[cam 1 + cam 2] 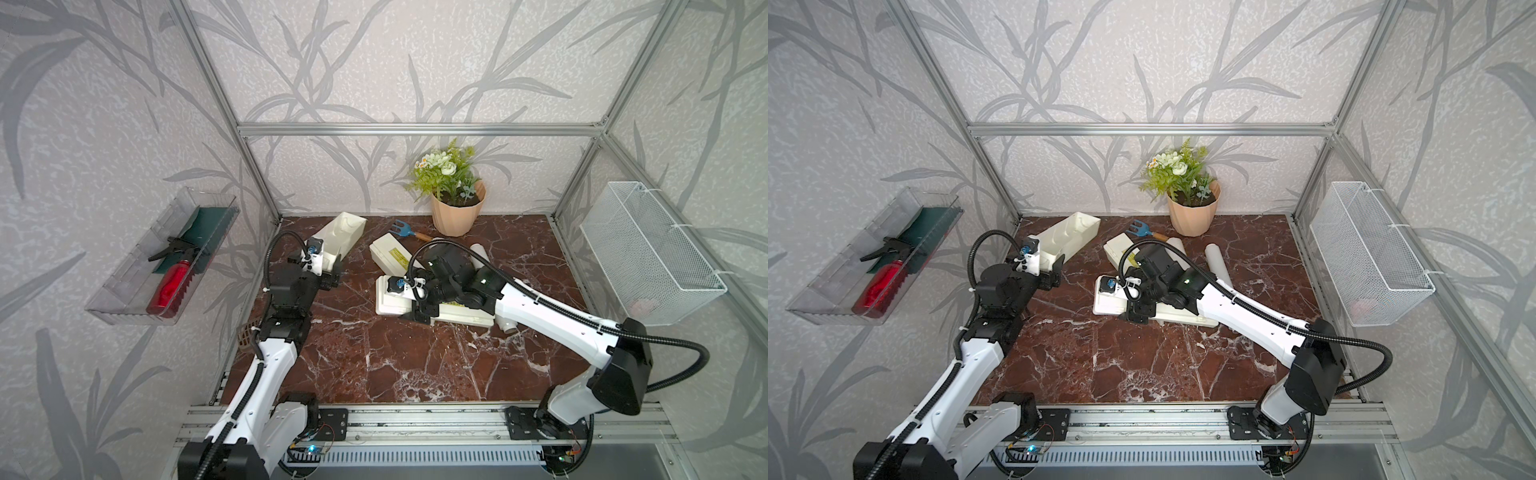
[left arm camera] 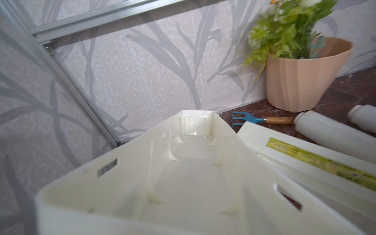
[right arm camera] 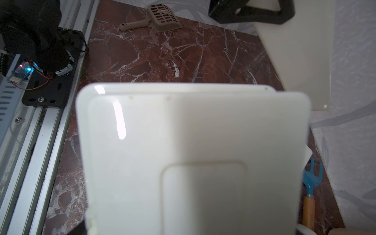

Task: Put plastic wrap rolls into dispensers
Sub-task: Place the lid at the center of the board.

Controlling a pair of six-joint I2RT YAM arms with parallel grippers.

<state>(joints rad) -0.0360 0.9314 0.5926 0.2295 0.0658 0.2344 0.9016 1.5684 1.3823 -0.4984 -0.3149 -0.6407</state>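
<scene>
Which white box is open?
The back dispenser, by the left gripper: its top is open and you can see that it is empty inside. The front dispenser, under the right gripper, is shut.

We count two grippers, the left gripper [image 1: 333, 273] and the right gripper [image 1: 415, 301]. There are two dispensers, the open dispenser [image 1: 343, 235] between the left fingers and the other dispenser [image 1: 388, 305] between the right fingers, with one labelled lid [image 1: 390, 253] lying between the two pairs. We also count two plastic wrap rolls, one roll [image 2: 329, 132] closer to the left fingers than the other roll [image 2: 364, 116], and one each of blue rake [image 1: 405, 228], potted plant [image 1: 455, 216], tan scoop [image 3: 162, 16], red spray bottle [image 1: 172, 286], clear tray [image 1: 120, 266] and mesh basket [image 1: 648, 249].
</scene>
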